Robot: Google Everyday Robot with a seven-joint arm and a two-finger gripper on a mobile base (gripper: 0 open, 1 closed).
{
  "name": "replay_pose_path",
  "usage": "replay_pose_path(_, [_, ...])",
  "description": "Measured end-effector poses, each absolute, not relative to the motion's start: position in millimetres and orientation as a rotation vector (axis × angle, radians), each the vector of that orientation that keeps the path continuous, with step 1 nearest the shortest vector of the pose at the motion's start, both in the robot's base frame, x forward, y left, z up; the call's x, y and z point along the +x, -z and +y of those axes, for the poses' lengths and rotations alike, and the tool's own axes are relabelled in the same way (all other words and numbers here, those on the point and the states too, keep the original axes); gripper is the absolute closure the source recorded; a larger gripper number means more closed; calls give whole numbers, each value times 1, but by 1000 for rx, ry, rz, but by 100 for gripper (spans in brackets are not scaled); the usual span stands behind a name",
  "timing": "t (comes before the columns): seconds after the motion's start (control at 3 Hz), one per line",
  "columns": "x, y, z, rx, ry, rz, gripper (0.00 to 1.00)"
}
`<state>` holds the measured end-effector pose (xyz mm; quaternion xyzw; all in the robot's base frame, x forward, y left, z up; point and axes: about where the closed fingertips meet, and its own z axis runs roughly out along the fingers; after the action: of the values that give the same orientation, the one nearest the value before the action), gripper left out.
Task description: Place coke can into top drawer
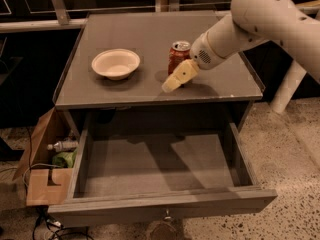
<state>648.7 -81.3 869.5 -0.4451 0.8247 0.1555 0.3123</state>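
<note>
Gripper pos.: the gripper [176, 78] is held low over the cabinet top [135, 39], just in front of the coke can [178, 55]. Contact vs. small gap cannot be told.
Gripper state: opening width cannot be told from this view. No held object can be confirmed.
Coke can: it is seen upright on the cabinet top, right of centre and well apart from the white bowl [116, 63]. It is not yet in the drawer.
Top drawer: the top drawer [155, 164] is pulled well out below the cabinet top, w/ its bottom bare.
Step (judged): approach/grasp of the can. The task is est. to be at an early stage, w/ no transfer made.
Risk 1: the can may be tipped or pushed rearward. Cause: one-sided contact before closure.
Risk 2: the can may be dropped or dented. Cause: smooth thin wall gripped too low or too hard.
Risk 3: the can may be struck against the front edge of the top. Cause: insufficient lift before the move fwd. to the drawer.
Risk 4: the can may be toppled inside the drawer. Cause: release from too high above the flat bottom.
Risk 5: the bowl may be displaced. Cause: wide arm [260, 19] swing to the left. Judged low risk.
</note>
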Motion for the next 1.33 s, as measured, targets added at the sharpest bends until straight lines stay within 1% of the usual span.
replay_pose_path(0.33, [658, -863, -67, -1187, -433, 2161, 0])
replay_pose_path(0.67, [658, -863, -67, -1187, -433, 2161, 19])
replay_pose_path(1.33, [658, -863, -67, -1187, -433, 2161, 66])
